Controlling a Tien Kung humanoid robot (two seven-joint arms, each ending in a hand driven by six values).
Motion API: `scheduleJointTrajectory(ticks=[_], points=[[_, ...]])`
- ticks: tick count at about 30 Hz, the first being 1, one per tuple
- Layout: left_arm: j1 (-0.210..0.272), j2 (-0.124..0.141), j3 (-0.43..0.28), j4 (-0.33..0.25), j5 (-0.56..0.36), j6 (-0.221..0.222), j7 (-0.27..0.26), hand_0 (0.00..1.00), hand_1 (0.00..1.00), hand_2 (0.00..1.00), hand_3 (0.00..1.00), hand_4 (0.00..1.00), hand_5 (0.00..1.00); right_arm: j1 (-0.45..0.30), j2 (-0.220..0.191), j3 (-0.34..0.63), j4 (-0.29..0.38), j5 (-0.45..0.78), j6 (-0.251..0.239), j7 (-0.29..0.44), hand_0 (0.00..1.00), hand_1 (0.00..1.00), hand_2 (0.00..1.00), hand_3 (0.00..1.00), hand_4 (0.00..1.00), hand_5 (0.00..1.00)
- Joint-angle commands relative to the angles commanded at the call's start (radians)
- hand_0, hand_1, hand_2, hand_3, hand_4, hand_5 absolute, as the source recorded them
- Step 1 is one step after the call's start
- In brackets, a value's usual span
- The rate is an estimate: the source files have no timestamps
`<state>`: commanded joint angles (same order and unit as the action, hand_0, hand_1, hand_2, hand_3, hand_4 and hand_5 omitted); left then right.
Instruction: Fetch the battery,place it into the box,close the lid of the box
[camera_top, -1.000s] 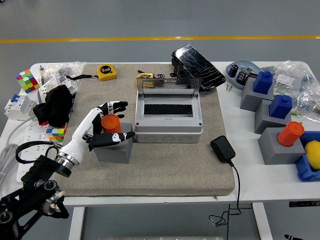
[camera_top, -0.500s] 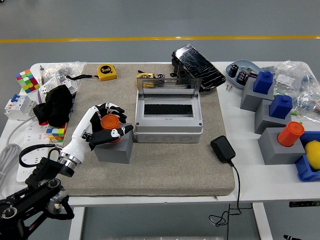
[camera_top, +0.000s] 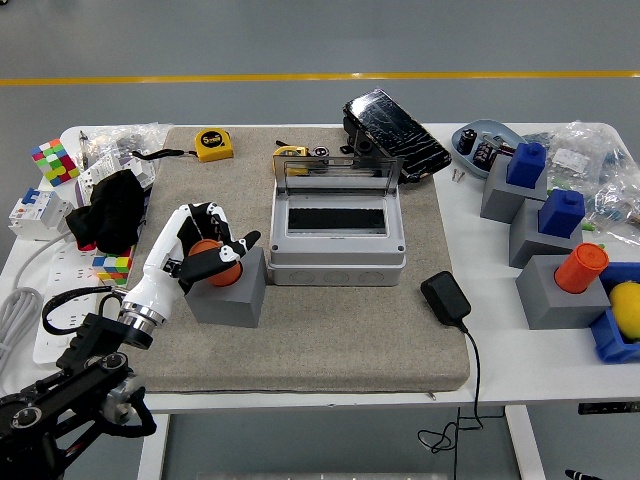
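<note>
- One hand (camera_top: 205, 250) is in view, the left, on a white and black arm coming up from the lower left corner; its fingers (camera_top: 215, 216) curl around the orange battery (camera_top: 216, 258), gripping it.
- The battery stands in the top of a grey block (camera_top: 232, 295), which sits on the beige mat (camera_top: 320, 340) just left of the box (camera_top: 337, 240).
- The box is grey, with its clear lid (camera_top: 337, 168) raised upright at the far edge and a dark opening showing in the top.
- A black adapter (camera_top: 445, 297) with a trailing cable lies on the mat to the right of the box.
- Behind the box lie a yellow tape measure (camera_top: 213, 145) and a black cracked panel (camera_top: 394, 130).
- At the right of the white tabletop (camera_top: 500, 360), three more grey blocks stand in a row: two carry blue pieces (camera_top: 527, 162), and the nearest carries a second orange battery (camera_top: 581, 267).
- A colourful cube (camera_top: 53, 161) and a black cloth (camera_top: 107, 208) lie at the left side.
</note>
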<state>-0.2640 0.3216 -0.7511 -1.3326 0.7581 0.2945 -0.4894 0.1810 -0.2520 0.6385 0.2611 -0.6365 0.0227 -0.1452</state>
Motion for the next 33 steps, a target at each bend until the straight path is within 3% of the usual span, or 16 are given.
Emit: scheduleJointTrajectory(ticks=[6,9,13,17,20,21,26,33], points=[[-0.028,0.0,0.008,-0.015,0.007,0.001,0.002,0.054,0.031,0.114,0.141,0.837,0.002,0.003,0.0,0.0,0.001,0.001,-0.001,0.001,0.666,0.671,0.684,0.532,0.903,0.484],[-0.041,0.0,0.001,-0.032,0.033,-0.005,0.031,0.05,0.023,0.109,0.138,0.846,0.002,0.003,0.0,0.001,0.001,0.001,-0.001,0.002,0.668,0.671,0.684,0.532,0.903,0.484],[-0.075,0.003,-0.012,-0.069,0.127,-0.024,0.133,0.05,0.023,0.109,0.138,0.846,0.002,0.003,-0.002,-0.001,0.0,0.002,-0.002,0.001,0.668,0.671,0.684,0.532,0.903,0.484],[-0.139,0.004,-0.002,-0.105,0.266,-0.029,0.248,0.045,0.019,0.107,0.136,0.873,0.002,0.004,-0.004,-0.002,0.0,0.003,-0.002,0.002,0.666,0.671,0.685,0.532,0.902,0.482],[-0.212,-0.006,0.033,-0.118,0.347,-0.024,0.332,0.045,0.019,0.107,0.136,0.873,0.002,0.004,-0.006,-0.006,0.0,0.005,-0.002,0.002,0.666,0.671,0.685,0.532,0.902,0.482],[-0.245,-0.016,0.053,-0.117,0.375,-0.02,0.369,0.04,0.019,0.11,0.139,0.998,0.002,0.004,-0.007,-0.007,0.0,0.006,-0.003,0.002,0.666,0.671,0.685,0.532,0.903,0.482],[-0.378,-0.062,0.144,-0.081,0.444,0.005,0.516,0.04,0.019,0.11,0.139,0.998,0.002,0.007,-0.01,-0.016,0.001,0.01,-0.003,0.002,0.666,0.671,0.685,0.532,0.903,0.482],[-0.523,-0.136,0.264,-0.006,0.472,0.044,0.634,0.041,0.028,0.124,0.159,0.998,0.002,0.011,-0.017,-0.03,0.002,0.014,-0.003,0.001,0.668,0.671,0.685,0.531,0.901,0.481]])
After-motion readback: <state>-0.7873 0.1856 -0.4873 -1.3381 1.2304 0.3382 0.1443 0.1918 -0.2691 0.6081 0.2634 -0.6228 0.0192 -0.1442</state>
